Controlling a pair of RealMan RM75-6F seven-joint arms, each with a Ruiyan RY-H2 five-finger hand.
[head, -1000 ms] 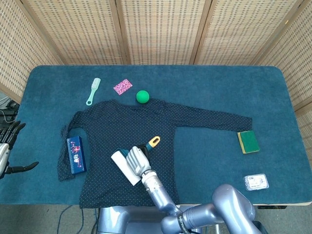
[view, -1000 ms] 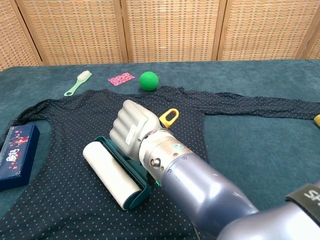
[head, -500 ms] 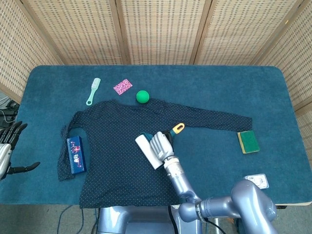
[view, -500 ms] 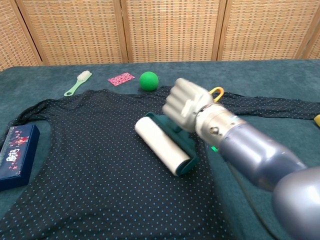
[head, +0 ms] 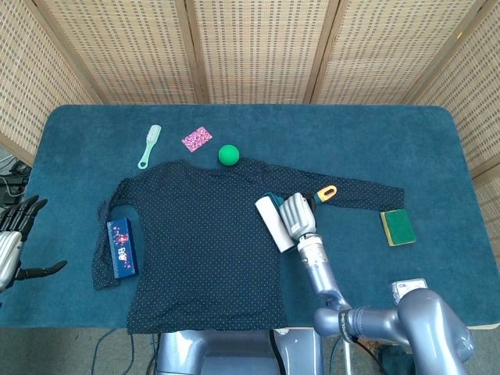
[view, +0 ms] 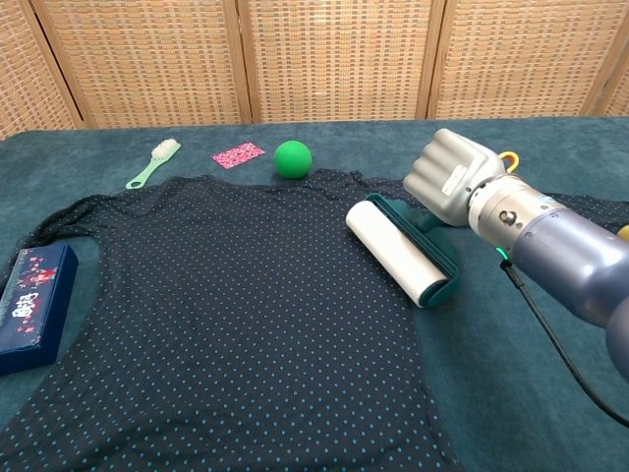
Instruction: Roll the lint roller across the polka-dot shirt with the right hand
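Observation:
The dark polka-dot shirt [head: 195,234] [view: 216,305] lies flat across the table's middle, one sleeve stretched toward the right. My right hand [head: 297,213] [view: 447,177] grips the lint roller's handle, whose yellow loop [head: 326,192] sticks out past the fist. The white roller [head: 273,223] [view: 396,253] in its teal frame lies on the shirt's right edge, near the armpit. At the far left edge of the head view my left hand [head: 14,242] hangs off the table, fingers spread and holding nothing.
A green ball [head: 228,155] [view: 292,158], a pink patterned card [head: 197,138] and a mint brush [head: 149,145] lie behind the shirt. A blue box [head: 122,248] [view: 29,305] rests on the left sleeve. A yellow-green sponge [head: 398,226] and a small packet [head: 409,290] sit right.
My right hand has swept the lint roller to the right and away from me, from the shirt's lower middle to its right edge. The left hand stayed put.

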